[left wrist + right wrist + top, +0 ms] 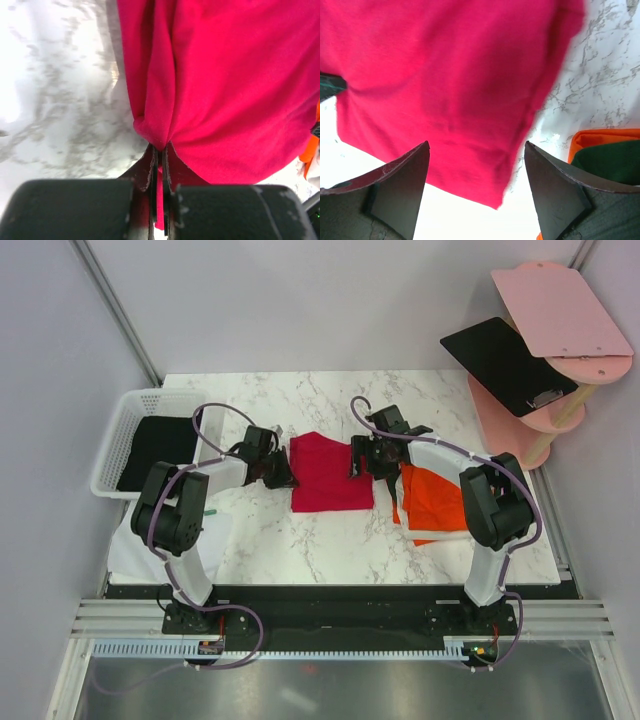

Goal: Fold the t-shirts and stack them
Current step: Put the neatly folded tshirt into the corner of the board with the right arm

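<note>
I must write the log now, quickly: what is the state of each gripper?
Left gripper: closed, pinching the crimson t-shirt.
Right gripper: open, holding nothing, over the same shirt.

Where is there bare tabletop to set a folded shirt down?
Two bare patches: the far strip of the white marble table, beyond the crimson red folded t-shirt, and the near strip between that shirt and the arm bases. Crowded: the middle row, white plastic mesh basket, left tool, right tool, bright orange-red t-shirts.
</note>
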